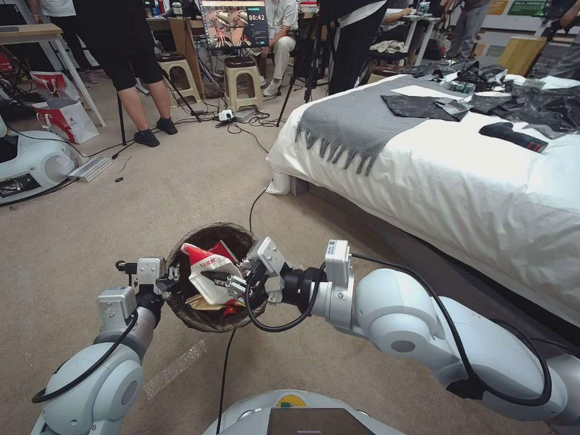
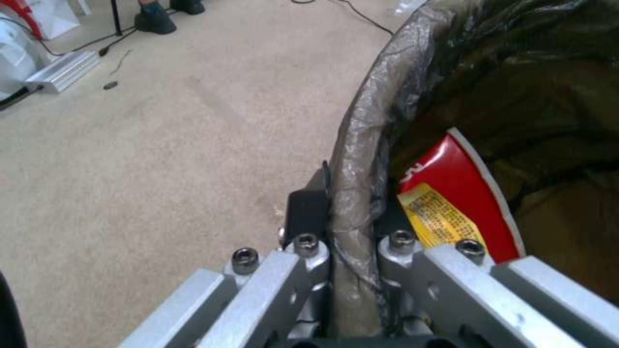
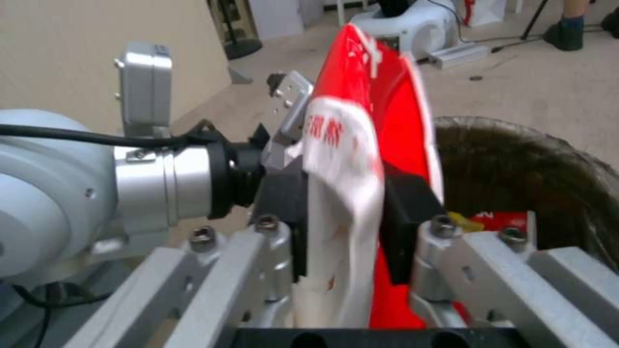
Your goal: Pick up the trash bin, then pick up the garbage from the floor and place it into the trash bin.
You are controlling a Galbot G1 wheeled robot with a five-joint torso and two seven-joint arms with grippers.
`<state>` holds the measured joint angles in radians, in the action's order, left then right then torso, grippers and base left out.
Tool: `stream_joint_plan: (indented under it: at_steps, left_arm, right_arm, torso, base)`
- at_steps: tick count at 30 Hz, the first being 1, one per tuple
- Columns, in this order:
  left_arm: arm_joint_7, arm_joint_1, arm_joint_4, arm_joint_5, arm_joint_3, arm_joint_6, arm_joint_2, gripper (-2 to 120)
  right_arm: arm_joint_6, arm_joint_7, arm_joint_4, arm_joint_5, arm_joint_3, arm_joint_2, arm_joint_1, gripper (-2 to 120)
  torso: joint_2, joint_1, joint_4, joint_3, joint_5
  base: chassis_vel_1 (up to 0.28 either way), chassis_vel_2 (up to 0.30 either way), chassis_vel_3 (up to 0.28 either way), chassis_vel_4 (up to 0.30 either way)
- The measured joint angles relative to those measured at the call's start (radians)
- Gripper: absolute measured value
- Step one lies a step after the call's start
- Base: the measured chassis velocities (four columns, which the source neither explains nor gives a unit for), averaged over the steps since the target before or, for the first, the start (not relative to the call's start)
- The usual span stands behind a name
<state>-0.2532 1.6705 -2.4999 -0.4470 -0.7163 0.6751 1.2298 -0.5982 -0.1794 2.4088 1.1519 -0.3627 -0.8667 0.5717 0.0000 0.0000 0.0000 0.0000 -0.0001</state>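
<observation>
The trash bin (image 1: pixel 202 321), a round bucket lined with a dark bag, hangs above the carpet in front of me. My left gripper (image 1: pixel 171 279) is shut on its near-left rim; in the left wrist view the bag-covered rim (image 2: pixel 361 145) runs between the left gripper's (image 2: pixel 351 215) fingers. My right gripper (image 1: pixel 234 283) is shut on a piece of garbage, a crumpled red-white carton (image 1: pixel 208 270), and holds it over the bin's mouth. In the right wrist view the carton (image 3: pixel 348 145) stands pinched between the black pads (image 3: pixel 403 203), with the bin (image 3: pixel 516 164) behind. More red and yellow garbage (image 2: pixel 461 193) lies inside.
A bed (image 1: pixel 423 169) with a white sheet and grey throw fills the right side. A black cable (image 1: pixel 225 368) runs along the floor under the bin. Another robot's base (image 1: pixel 30 163) sits far left. Stools (image 1: pixel 241 81), tripods and people stand at the back. Open carpet lies to the left.
</observation>
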Motion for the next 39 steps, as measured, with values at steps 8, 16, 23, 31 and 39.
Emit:
stream_joint_plan:
  at_steps: [8, 16, 23, 31, 39]
  left_arm:
    - [0.000, -0.001, 0.000, -0.002, 0.001, 0.000, -0.001, 3]
    - [0.000, 0.002, 0.000, -0.005, 0.000, 0.001, -0.004, 3]
    - [0.001, 0.003, 0.000, -0.007, -0.001, 0.001, -0.006, 3]
    - [0.001, 0.007, 0.000, -0.009, -0.003, 0.002, -0.006, 3]
    - [0.001, 0.007, 0.000, -0.015, -0.013, 0.002, -0.004, 3]
  right_arm:
    - [-0.003, -0.011, -0.016, -0.016, -0.017, -0.007, 0.009, 51]
    - [0.001, -0.020, -0.038, -0.031, -0.005, -0.014, 0.014, 82]
    - [0.008, -0.021, -0.035, -0.039, 0.042, -0.002, 0.030, 100]
    - [0.071, -0.007, 0.013, -0.091, 0.215, 0.038, 0.088, 100]
    - [0.265, -0.046, -0.067, -0.469, 0.440, 0.042, 0.367, 100]
  torso:
    - [0.000, 0.000, 0.0000, 0.000, 0.0000]
    - [0.000, 0.000, 0.0000, 0.000, 0.0001]
    - [0.000, 0.000, 0.0001, 0.000, 0.0001]
    - [0.000, 0.000, 0.0000, 0.000, 0.0002]
    - [0.000, 0.000, -0.0001, 0.000, 0.0004]
  base:
    - [0.000, 0.000, 0.000, 0.000]
    - [0.000, 0.000, 0.000, 0.000]
    - [0.000, 0.000, 0.000, 0.000]
    - [0.000, 0.000, 0.000, 0.000]
    - [0.000, 0.000, 0.000, 0.000]
